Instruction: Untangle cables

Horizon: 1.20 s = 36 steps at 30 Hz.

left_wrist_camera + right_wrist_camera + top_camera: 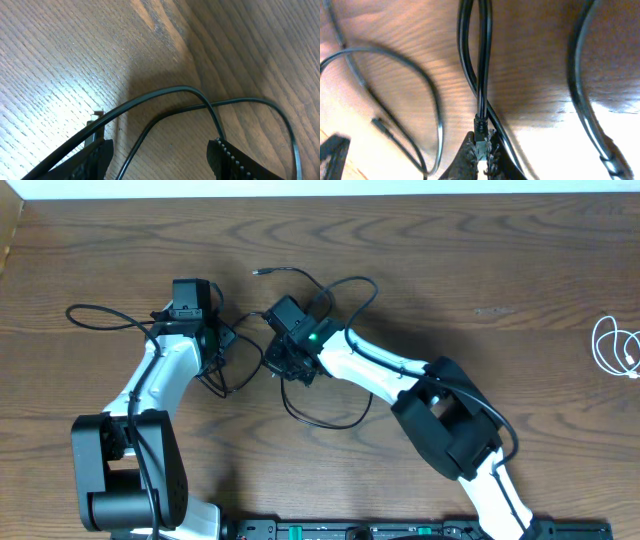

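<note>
Overhead, step in hand: judged as drawing one end of the thin black cable with small plug ends [322,427] out of its own crossings on the brown wood-grain counter [480,260].
Overhead, layout: black loops spread between and under both arms at mid-counter, with a free plug end [258,271] toward the far edge. Short white cable [615,348] coiled in small loops at the right edge, well apart from every black strand.
Overhead, advice: leave the white coil alone and work only the black crossings.
Left wrist, pincer: left pincer [162,160] open, gripping nothing, fingers [235,160] astride two black strands.
Left wrist, cable: glossy and slack on the wood, crossing once just beyond the finger at picture right.
Left wrist, advice: close on one strand only, near the crossing, as an anchor.
Right wrist, pincer: right pincer [481,150] closed on the held plug [480,136] of the black cable.
Right wrist, cable: a second strand tight beside the held one, passing it near the plug. Another small plug blurred at lower left. Thicker dark cord at right, origin impossible to tell.
Right wrist, advice: pull slowly along the cord's own line, low over the wood. Ease off at any tightening of loops.
</note>
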Available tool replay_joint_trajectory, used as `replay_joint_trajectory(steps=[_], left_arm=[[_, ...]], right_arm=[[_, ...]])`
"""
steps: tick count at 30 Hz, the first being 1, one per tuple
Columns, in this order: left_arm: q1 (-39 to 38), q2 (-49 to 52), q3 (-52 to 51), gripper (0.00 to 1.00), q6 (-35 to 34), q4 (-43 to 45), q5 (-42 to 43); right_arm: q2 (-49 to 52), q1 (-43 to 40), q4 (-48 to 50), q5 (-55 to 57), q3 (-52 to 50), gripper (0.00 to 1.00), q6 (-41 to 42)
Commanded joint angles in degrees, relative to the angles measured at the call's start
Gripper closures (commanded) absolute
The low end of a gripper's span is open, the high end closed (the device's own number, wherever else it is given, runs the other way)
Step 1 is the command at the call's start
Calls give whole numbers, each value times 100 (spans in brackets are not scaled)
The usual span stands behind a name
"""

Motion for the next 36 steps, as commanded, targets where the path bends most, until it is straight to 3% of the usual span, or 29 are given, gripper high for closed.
replay_joint_trajectory(steps=[1, 11, 18, 36], left_arm=[[2, -22, 52, 35, -31, -15, -15], [2, -22, 52, 35, -31, -17, -15], [2, -22, 52, 35, -31, -17, -15], [2, -22, 52, 35, -31, -17, -15]], right_arm=[[-540, 35, -50, 315, -28, 99, -1532], [-579, 31, -769, 568, -28, 99, -2881], [-579, 17, -1224, 1056, -28, 99, -2911], [-579, 140, -1703, 1091, -28, 96, -2949]])
